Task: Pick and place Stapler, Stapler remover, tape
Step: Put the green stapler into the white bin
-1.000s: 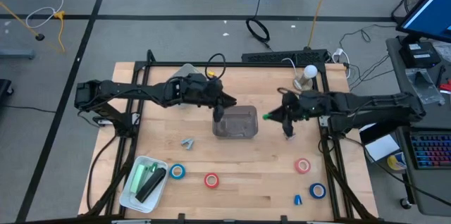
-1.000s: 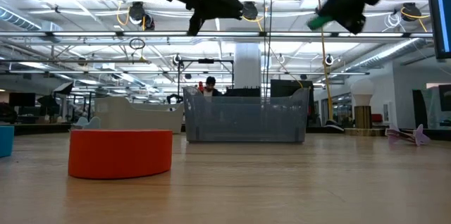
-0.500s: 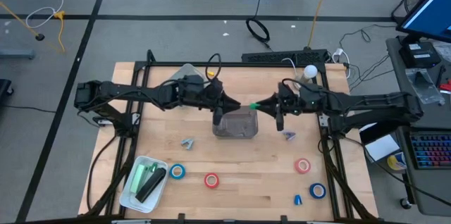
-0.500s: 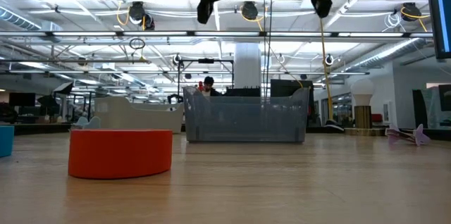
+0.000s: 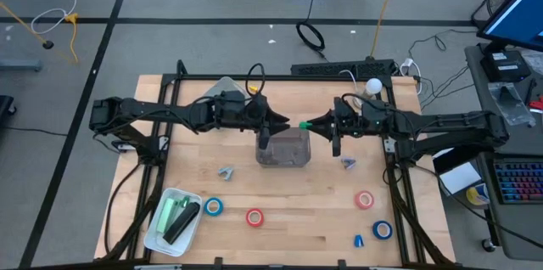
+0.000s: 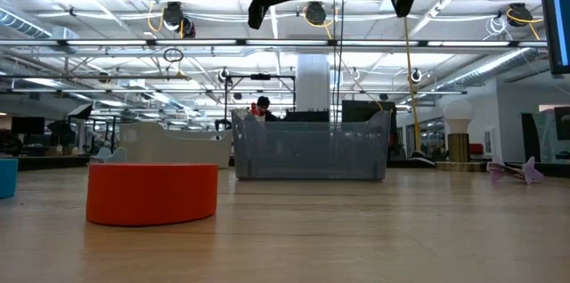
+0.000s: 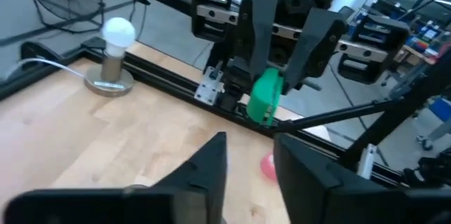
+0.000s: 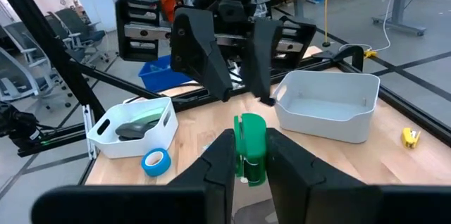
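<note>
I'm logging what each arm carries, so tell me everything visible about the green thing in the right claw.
The green thing is small, bright green and plastic-looking, with a rounded top; a stapler remover, at a guess, though its details are not clear. The right claw is shut on it, one dark finger on each side. It is held in the air near the clear bin, and sticks out of the fingertips toward the left claw, which faces it close by without touching it.

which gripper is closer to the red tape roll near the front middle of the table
Left. The left gripper hangs over the clear bin's far left edge, almost straight behind the red tape roll. The right gripper, shut on a green item, is farther right.
</note>
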Robot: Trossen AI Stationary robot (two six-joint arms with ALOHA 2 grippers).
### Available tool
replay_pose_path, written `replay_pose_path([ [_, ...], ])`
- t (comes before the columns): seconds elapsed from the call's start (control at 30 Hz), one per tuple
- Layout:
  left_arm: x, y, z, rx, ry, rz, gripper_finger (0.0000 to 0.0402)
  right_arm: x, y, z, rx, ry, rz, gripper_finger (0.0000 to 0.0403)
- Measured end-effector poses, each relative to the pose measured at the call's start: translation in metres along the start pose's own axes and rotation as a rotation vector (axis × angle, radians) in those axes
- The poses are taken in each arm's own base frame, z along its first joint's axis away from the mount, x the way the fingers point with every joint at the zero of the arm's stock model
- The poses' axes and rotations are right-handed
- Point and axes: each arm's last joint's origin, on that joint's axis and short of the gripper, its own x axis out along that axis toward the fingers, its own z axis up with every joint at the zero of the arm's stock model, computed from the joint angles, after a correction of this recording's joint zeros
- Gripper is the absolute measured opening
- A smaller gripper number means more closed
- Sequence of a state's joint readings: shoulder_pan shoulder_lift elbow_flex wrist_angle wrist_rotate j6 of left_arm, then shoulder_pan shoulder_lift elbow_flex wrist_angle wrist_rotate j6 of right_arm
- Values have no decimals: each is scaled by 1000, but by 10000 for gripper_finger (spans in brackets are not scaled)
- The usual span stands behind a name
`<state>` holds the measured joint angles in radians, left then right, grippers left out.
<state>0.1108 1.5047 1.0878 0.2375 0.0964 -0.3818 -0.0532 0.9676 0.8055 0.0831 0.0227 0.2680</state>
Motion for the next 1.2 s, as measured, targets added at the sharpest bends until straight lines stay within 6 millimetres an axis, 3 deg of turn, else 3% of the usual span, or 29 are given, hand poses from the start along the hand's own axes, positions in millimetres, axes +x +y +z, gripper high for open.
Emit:
replay_pose_path([
  [0.17,0,-1,0,135,-12,39,182,1,-1,-2,-7,19,-8,54],
  [0.33,1,-7,-3,245,-17,73,210,8,-7,-5,-27,41,-36,54],
  [0.47,1,-12,-7,276,4,111,213,16,-12,-9,-66,65,-57,54],
  [0.73,5,-22,4,344,235,271,214,33,-17,-19,-143,108,-70,54],
  [0.83,13,-25,12,370,260,277,214,37,-19,-24,-162,130,-73,54],
  [1.03,32,-21,5,396,432,314,214,42,-19,-25,-203,122,-72,54],
  [1.2,48,-23,12,425,446,306,214,43,-20,-27,-230,139,-73,54],
])
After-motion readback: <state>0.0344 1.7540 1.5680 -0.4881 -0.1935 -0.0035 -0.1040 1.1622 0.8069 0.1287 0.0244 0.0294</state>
